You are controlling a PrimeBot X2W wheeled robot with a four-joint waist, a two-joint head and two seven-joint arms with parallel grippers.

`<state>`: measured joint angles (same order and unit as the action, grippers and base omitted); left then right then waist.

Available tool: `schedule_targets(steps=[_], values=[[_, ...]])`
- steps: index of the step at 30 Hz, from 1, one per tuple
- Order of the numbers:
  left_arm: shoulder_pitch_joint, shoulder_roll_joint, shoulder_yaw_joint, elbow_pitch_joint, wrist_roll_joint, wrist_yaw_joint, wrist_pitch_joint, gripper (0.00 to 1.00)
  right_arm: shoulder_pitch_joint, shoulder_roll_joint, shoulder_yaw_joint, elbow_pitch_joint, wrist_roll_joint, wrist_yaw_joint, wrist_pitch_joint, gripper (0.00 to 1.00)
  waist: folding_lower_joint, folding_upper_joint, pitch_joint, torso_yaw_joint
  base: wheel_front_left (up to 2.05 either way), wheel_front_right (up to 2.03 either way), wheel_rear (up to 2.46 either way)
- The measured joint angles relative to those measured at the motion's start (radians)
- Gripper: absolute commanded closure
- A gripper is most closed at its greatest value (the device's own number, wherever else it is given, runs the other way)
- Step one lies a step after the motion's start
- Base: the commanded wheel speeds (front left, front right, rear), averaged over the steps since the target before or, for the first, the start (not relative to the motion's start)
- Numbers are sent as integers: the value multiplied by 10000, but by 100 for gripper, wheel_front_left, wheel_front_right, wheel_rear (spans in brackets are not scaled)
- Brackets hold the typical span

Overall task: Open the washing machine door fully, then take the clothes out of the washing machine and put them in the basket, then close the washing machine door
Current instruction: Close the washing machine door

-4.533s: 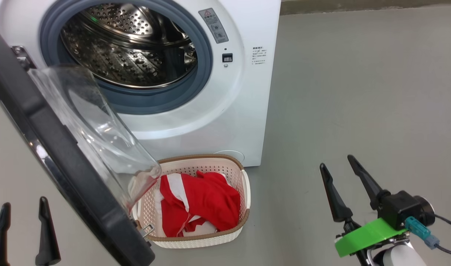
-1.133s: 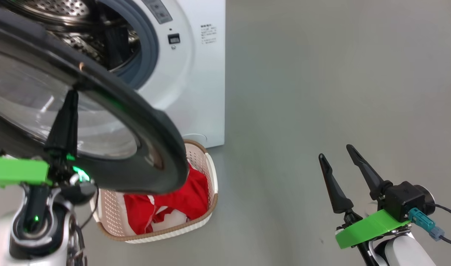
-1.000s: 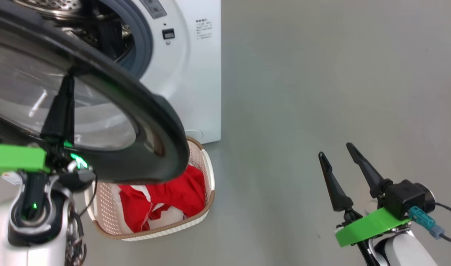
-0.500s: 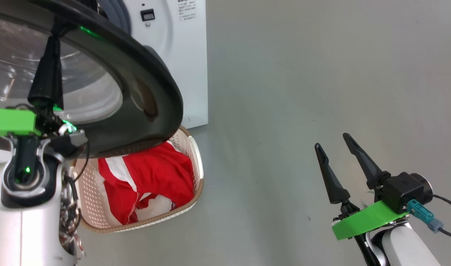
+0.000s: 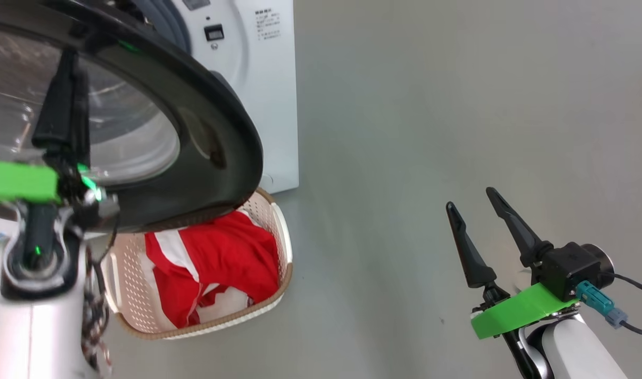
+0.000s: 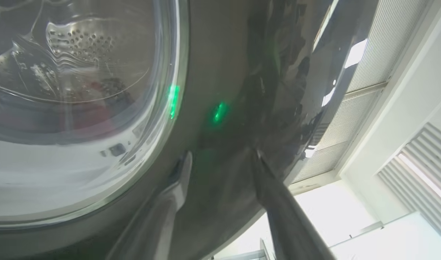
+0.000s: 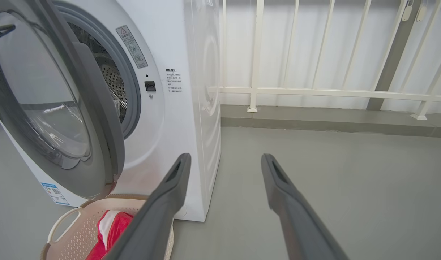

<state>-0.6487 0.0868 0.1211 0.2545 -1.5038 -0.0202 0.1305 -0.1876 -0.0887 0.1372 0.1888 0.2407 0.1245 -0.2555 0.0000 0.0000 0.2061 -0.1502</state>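
Note:
The washing machine door point(image 5: 216, 131), black-rimmed with a clear window, stands part-way swung in front of the white washing machine point(image 5: 268, 105). My left gripper point(image 5: 71, 63) rests against the door's outer face. In the left wrist view the left gripper point(image 6: 221, 154) is open, fingertips on the glossy door rim point(image 6: 220, 72). The basket point(image 5: 284, 247) sits on the floor below the door, holding the red and white clothes point(image 5: 221, 258). My right gripper point(image 5: 470, 198) hovers open and empty at the lower right. In the right wrist view the right gripper point(image 7: 225, 157) faces the machine point(image 7: 177, 126), door point(image 7: 101, 126), basket point(image 7: 61, 224) and clothes point(image 7: 114, 224).
Grey floor point(image 5: 431, 105) spreads to the right of the machine. A white railing point(image 7: 256, 90) on a low grey curb runs behind it. The basket stands close to the machine's front and partly under the door's lower edge.
The door has swung from wide open toward the machine with my left gripper against it. The left fingers, together a moment ago, have parted. The head camera has shifted; the right arm barely moved.

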Motion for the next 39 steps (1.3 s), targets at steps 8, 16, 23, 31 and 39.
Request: schedule_targets(steps=[8,16,23,31,39], values=[[2097,573,-520,-537,1808,-706,-909,0,288,15,10,90,-44,0,0,0,0,0,-737,137,0,0,0],[4230,1317,-1373,-903,4696,-947,-2629,0,857,31,-63,174,-46,0,2,0,0,-1,-1600,262,0,0,0],[5477,1931,-1655,-1260,7465,-959,-3762,0,1080,52,-274,153,-125,0,0,0,0,0,-2129,331,0,0,0],[6573,1592,-867,-1988,10422,-759,-3802,0,1257,59,-439,54,-150,0,0,0,0,0,-2454,306,0,0,0],[7415,759,-86,-1871,11678,-867,-3802,0,1443,134,-633,36,-150,0,0,0,1,0,-2737,157,0,0,0]])
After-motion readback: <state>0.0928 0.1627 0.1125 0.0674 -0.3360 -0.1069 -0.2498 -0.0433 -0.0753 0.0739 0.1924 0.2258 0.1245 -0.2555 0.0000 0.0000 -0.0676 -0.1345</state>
